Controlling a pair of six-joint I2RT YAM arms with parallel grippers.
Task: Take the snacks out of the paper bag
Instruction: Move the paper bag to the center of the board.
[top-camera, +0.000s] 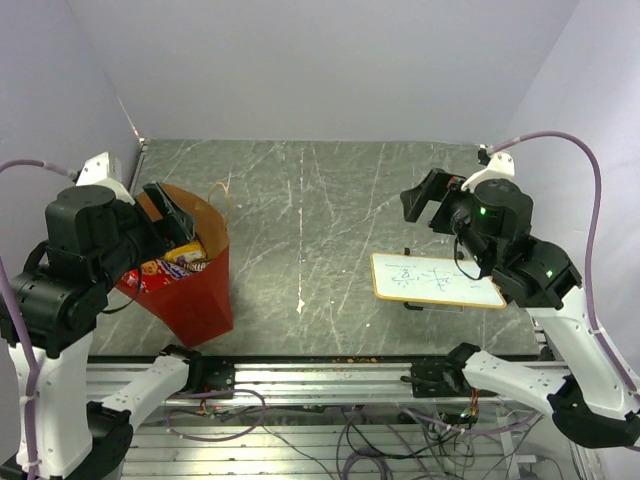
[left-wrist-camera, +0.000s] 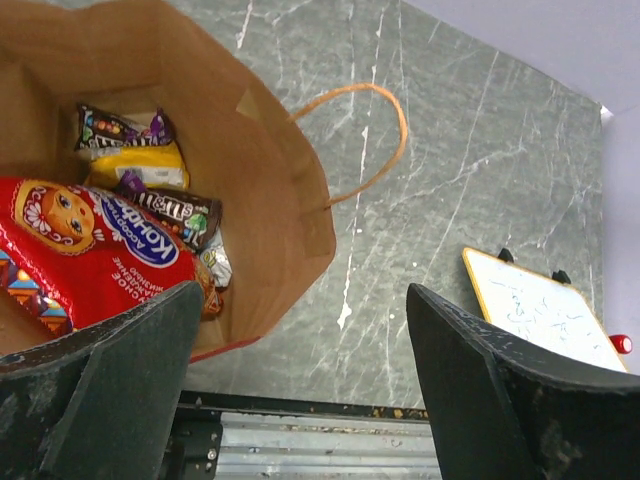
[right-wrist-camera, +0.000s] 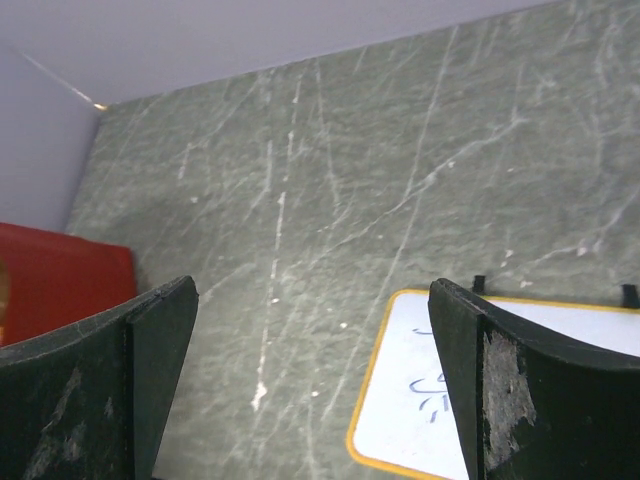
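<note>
Snacks (left-wrist-camera: 130, 215) sit heaped inside the paper bag (top-camera: 198, 295), right under the left gripper (left-wrist-camera: 300, 330), which hangs over the bag's open mouth with its jaws spread wide and nothing between them. Seen from the wrist, one finger (left-wrist-camera: 120, 390) covers the bag's near rim beside the large red packet (left-wrist-camera: 90, 255), and the other is out over bare table (top-camera: 330, 200). The red packet lies flat on top at the near side. Past it are a yellow packet (left-wrist-camera: 140, 165) and two dark purple-brown packets (left-wrist-camera: 175, 212), with a pale blue-white one (left-wrist-camera: 215, 265) tucked against the kraft wall. The bag stands at the left of the table near the front edge, one loop handle (left-wrist-camera: 385, 130) standing up from its rim. Well away to the right, the right gripper (top-camera: 430, 203) is raised above the table, jaws also wide apart and empty, with a wood-framed whiteboard (top-camera: 435, 280) lying flat below and just in front of it.
</note>
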